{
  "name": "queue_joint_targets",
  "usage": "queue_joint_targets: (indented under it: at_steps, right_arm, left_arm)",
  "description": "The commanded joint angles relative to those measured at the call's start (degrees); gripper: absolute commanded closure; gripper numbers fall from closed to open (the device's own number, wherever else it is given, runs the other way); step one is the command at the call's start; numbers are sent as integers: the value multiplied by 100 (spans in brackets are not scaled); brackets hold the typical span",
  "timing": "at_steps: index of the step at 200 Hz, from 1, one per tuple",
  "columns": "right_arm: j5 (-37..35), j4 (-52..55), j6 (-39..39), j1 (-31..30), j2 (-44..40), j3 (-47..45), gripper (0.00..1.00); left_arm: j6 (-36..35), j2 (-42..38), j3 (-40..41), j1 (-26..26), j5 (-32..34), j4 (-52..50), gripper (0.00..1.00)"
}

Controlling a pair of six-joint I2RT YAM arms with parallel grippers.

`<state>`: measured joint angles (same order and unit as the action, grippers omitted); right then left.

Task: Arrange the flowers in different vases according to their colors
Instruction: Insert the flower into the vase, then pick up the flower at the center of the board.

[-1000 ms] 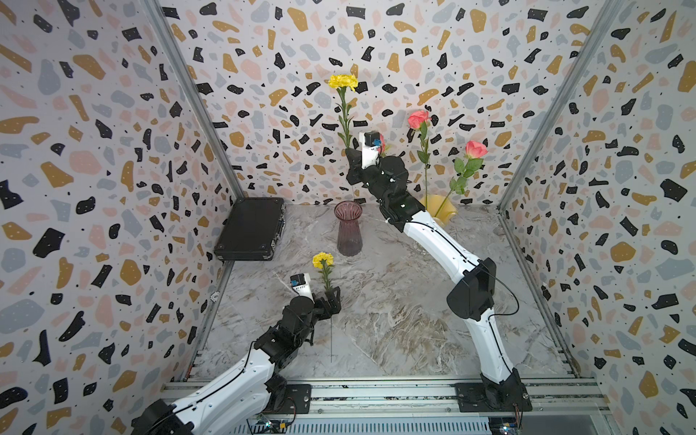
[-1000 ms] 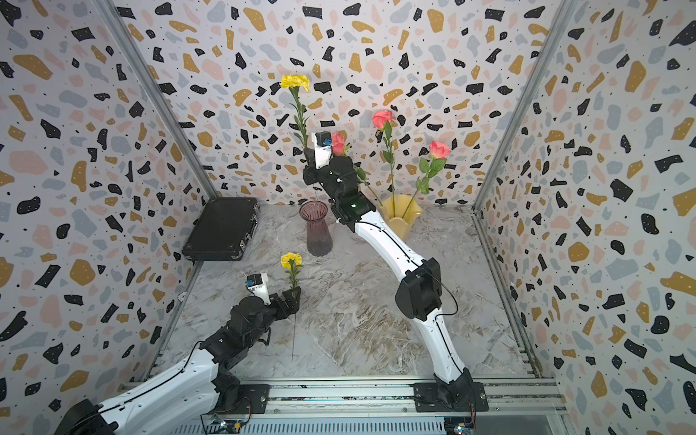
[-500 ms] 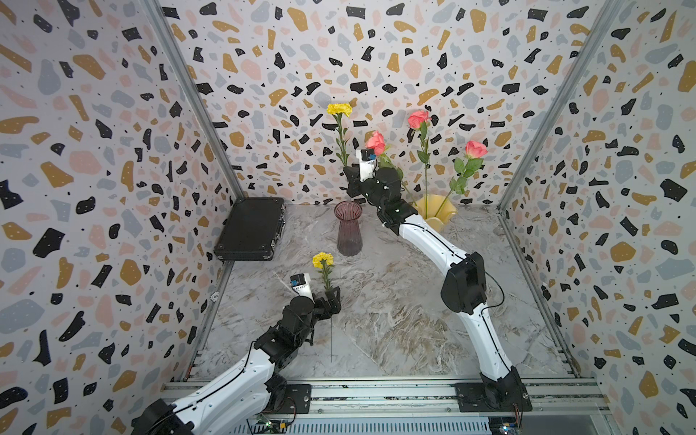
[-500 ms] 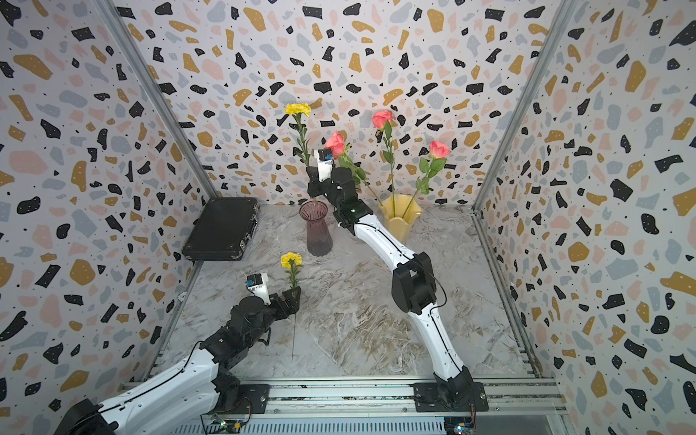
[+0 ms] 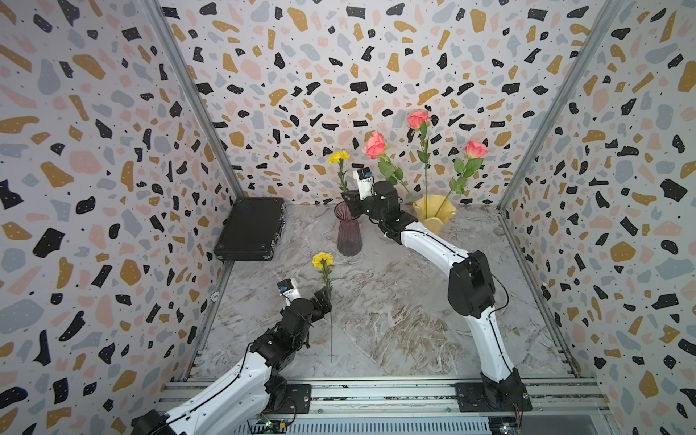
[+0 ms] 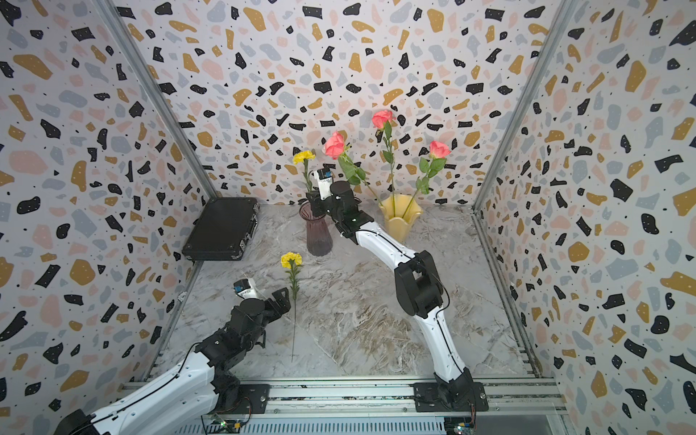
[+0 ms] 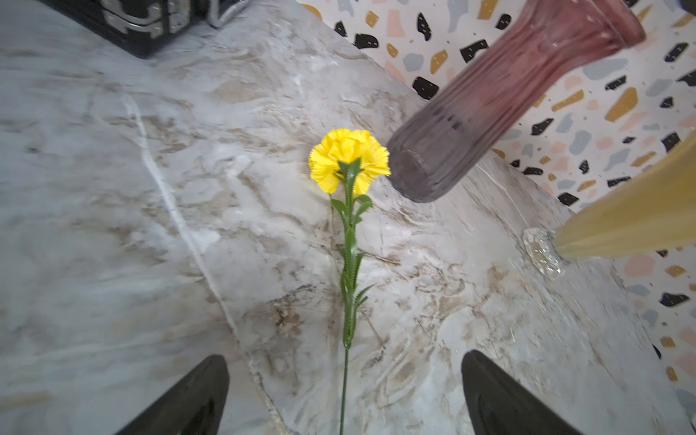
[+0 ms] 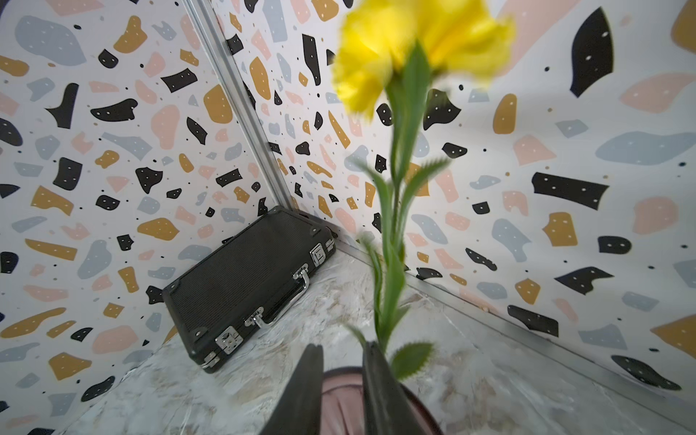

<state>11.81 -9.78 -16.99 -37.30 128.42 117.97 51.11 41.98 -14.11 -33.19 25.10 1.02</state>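
A yellow flower (image 5: 339,156) (image 8: 410,49) stands upright over the purple vase (image 5: 349,233) (image 6: 318,237); its lower stem is hidden behind my right gripper (image 5: 349,201) (image 8: 341,348). That gripper hangs at the vase's rim, open by a narrow gap, with the stem outside one finger. Three pink roses (image 5: 374,145) (image 5: 418,118) (image 5: 475,148) stand in the yellow vase (image 5: 437,214) (image 6: 401,220). A second yellow flower (image 5: 323,260) (image 7: 348,158) lies flat on the table. My left gripper (image 5: 324,297) (image 7: 344,361) hovers open over its stem.
A flat black case (image 5: 250,229) (image 8: 244,278) lies in the back left corner. The purple vase and the yellow vase stand close together near the back wall. Patterned walls close in three sides of the marble table (image 5: 395,320).
My right arm came down with the yellow flower to the purple vase's mouth, and its jaws parted from the stem. The third pink rose came back into view. The left arm moved slightly left.
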Motion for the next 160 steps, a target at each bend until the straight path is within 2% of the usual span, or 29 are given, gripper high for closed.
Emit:
queue_joint_targets:
  at_steps: [1,46,66,81,114,160]
  right_arm:
    - [181,254,-17,-58,-936,-60,70]
    - [-294,915,32,-244,-2085,-1205,70]
    - [-561,1674,-50,-385,-2479,-1693,70]
    - [-514,1844,-227,-465,-2757,-2279,70]
    - [-608,2079,-695,-754,-3047,-3434,70]
    - [-594,1804,-1366,-1460,-2709,-4403,66]
  left_arm:
    - [992,-119,-223,-12,1034,-748,1]
    - [1787,-180,-421,-13,1693,-1678,1]
    - [2448,-176,-476,-14,2038,-2164,0]
    - [2769,-181,-494,-12,2245,-2443,1]
    - [2727,-240,-505,-16,2215,-2457,1]
    - [2734,-349,-505,-12,2263,-2557,1]
